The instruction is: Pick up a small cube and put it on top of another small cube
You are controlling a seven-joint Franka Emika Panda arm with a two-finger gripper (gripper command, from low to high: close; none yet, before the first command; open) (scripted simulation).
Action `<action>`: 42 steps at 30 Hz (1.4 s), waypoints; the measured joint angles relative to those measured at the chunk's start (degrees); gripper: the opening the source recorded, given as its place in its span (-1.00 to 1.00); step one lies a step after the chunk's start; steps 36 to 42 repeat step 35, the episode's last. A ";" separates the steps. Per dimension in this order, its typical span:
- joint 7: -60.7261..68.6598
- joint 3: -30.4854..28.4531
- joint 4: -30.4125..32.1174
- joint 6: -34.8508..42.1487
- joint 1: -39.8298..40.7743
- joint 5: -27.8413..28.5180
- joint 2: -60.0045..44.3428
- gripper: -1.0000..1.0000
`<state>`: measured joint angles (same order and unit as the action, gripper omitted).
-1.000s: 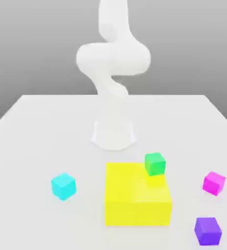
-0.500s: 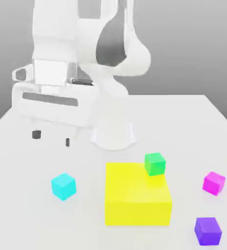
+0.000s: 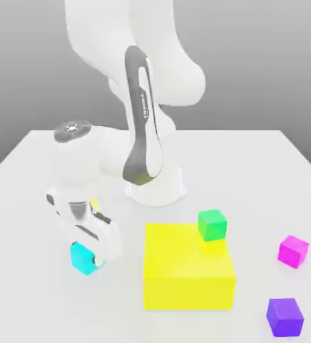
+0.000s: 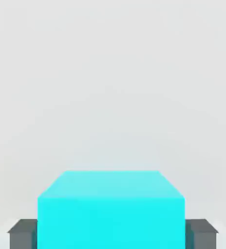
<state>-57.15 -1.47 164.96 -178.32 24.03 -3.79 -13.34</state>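
Hand view: the cyan cube (image 4: 111,209) fills the near part of the frame, with one dark fingertip (image 4: 22,233) flanking it on one side and the second on the other. The fingertips stand just beside the cube's side faces; whether they press on it cannot be told, so the claw (image 4: 112,234) reads as narrowly spread around the cube rather than confirmed holding it. In the exterior view the cyan cube (image 3: 84,258) rests on the white counter (image 3: 24,201), at the exterior view's left, near the front, with the claw (image 3: 91,258) lowered over it.

Risks, as a judgement: closing off-centre could twist or push the cube aside; lifting before the grip is firm could drop it.

Other bodies on the counter: a large yellow block (image 3: 188,268) just right of the cyan cube, a green cube (image 3: 212,224) on its far right corner, a magenta cube (image 3: 293,250) at far right, and a purple cube (image 3: 285,316) nearest the front right. The counter is plain and matte white; the background is a featureless grey.
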 joint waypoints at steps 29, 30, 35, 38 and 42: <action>-8.52 17.24 2.56 38.17 -31.68 -7.82 41.08 -1.00; -8.59 17.62 3.06 35.89 -31.63 -7.90 39.30 -1.00; -8.73 18.37 4.07 31.20 -31.40 -8.03 35.61 1.00; -8.73 18.37 4.07 31.20 -31.40 -8.03 35.61 1.00; -8.73 18.37 4.07 31.20 -31.40 -8.03 35.61 1.00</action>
